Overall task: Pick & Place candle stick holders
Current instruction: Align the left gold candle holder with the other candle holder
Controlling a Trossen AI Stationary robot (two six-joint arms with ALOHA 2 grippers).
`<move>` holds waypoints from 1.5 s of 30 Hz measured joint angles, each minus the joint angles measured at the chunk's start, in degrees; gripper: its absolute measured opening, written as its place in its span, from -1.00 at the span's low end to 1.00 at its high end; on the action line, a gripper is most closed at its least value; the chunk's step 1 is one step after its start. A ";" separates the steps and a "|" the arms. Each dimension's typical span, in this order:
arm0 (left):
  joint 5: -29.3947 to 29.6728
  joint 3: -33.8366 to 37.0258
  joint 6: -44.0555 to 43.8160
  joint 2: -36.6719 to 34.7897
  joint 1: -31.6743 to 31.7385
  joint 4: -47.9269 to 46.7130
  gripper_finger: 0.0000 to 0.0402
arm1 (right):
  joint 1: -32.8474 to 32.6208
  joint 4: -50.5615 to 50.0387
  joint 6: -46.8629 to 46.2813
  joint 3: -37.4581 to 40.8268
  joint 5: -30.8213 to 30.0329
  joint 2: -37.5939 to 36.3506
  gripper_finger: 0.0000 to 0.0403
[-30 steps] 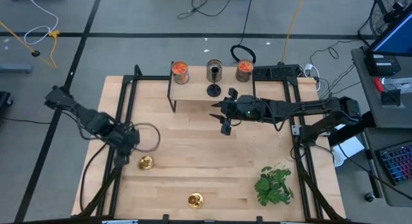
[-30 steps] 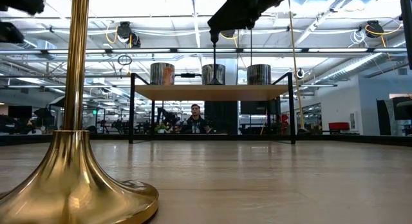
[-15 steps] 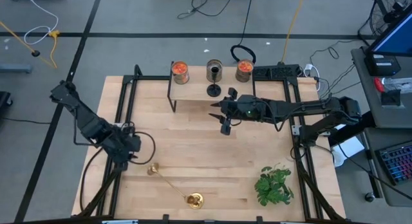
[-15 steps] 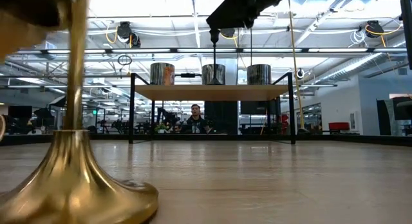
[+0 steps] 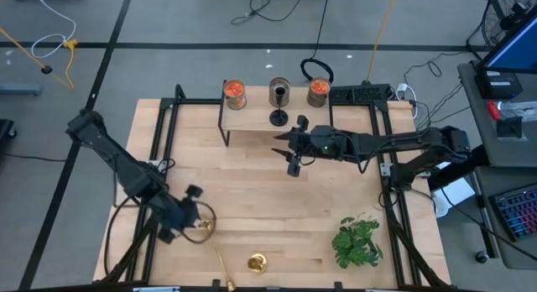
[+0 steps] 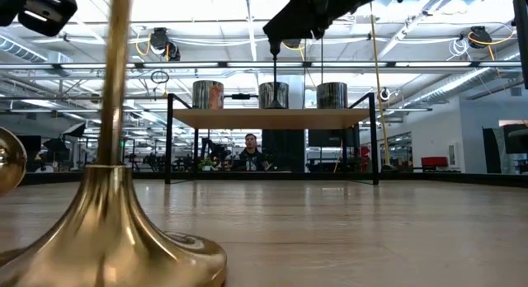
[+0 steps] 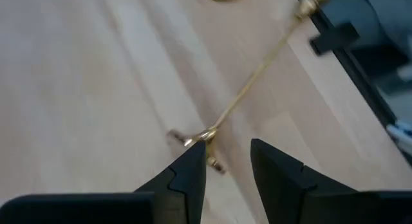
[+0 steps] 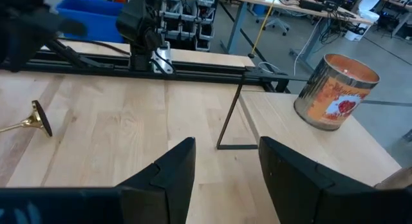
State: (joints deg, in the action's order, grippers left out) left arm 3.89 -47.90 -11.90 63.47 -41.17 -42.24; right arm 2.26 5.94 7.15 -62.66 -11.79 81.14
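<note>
A gold candle stick holder (image 5: 220,263) lies on its side at the near left. Its long stem (image 7: 251,89) points at the table's near edge, and its base lies by my left gripper (image 5: 195,225), which is open and points down. A second gold holder (image 5: 256,262) stands on its base near the front edge and looms large in the low view (image 6: 107,229). The black holder (image 5: 278,117) stands on the front edge of the wooden shelf. Out in front of that shelf my right gripper (image 5: 294,162) hovers open with nothing between its fingers. My left gripper comes slanting down from above, and its fingertips are still well above the fallen holder's base (image 7: 193,141). Nothing lies between the two fingers. The holder lies flat on the table.
Three jars (image 5: 234,93) (image 5: 279,92) (image 5: 318,91) stand on the raised shelf (image 5: 252,116) at the back. A leafy plant (image 5: 357,240) sits at the near right. Black frame rails (image 5: 164,149) run along both sides. A person sits far behind the table (image 6: 250,151).
My left gripper has gone toward the table's near edge and somewhat right, sinking a little and rolling about its axis. The gold holder beside it has tipped from upright onto its side. Its stem has swung from pointing at the other gold holder to pointing at the near edge.
</note>
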 joint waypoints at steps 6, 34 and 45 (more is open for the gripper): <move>-3.88 0.00 14.25 9.20 0.44 6.40 -0.37 | 0.54 0.27 -0.73 1.70 -0.06 0.00 -0.15; -23.42 -0.04 20.37 27.82 10.78 17.90 -0.37 | 0.76 2.39 -0.41 1.82 0.09 0.00 -0.15; -20.44 -0.04 23.71 29.22 10.78 17.80 -0.42 | 0.76 2.39 -0.23 1.82 0.11 0.00 -0.15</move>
State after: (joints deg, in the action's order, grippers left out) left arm -16.55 -47.94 11.81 92.68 -30.39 -24.44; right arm 3.03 8.34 6.92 -60.84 -11.69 81.14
